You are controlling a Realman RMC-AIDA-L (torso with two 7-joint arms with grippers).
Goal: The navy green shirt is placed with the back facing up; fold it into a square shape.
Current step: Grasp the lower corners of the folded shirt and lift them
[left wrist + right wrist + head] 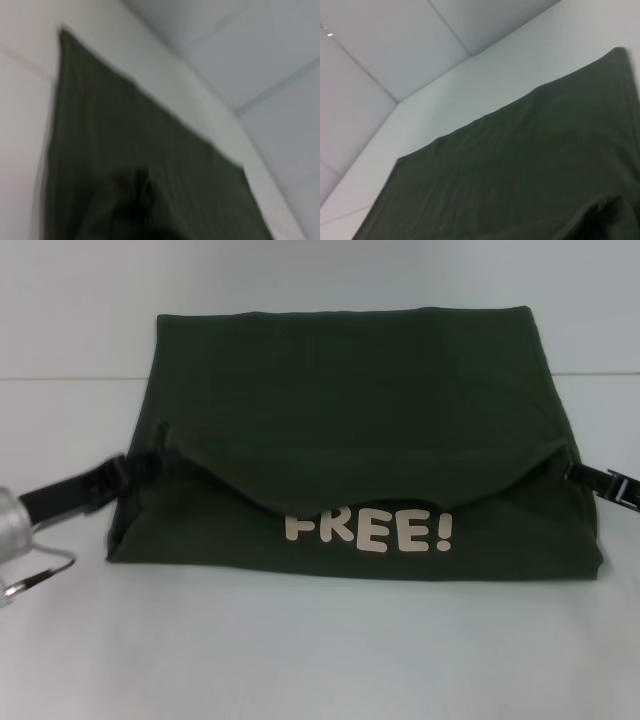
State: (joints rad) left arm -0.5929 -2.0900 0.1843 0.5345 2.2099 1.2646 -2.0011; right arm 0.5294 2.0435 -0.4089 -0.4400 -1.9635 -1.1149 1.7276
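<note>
Head view: both fingers (150, 462) (572, 472) releasing shirt (340, 390) flap (mid-fold).

Light was even and soft; the shirt (350, 430) cast faint shadow toward 6 o'clock. The left wrist view was motion-blurred, others slightly soft.

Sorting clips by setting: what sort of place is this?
Probably a lab or test bench, not a home: a bare white table against plain white panelled walls, holding only the shirt, with the left gripper and right gripper at its sides.
</note>
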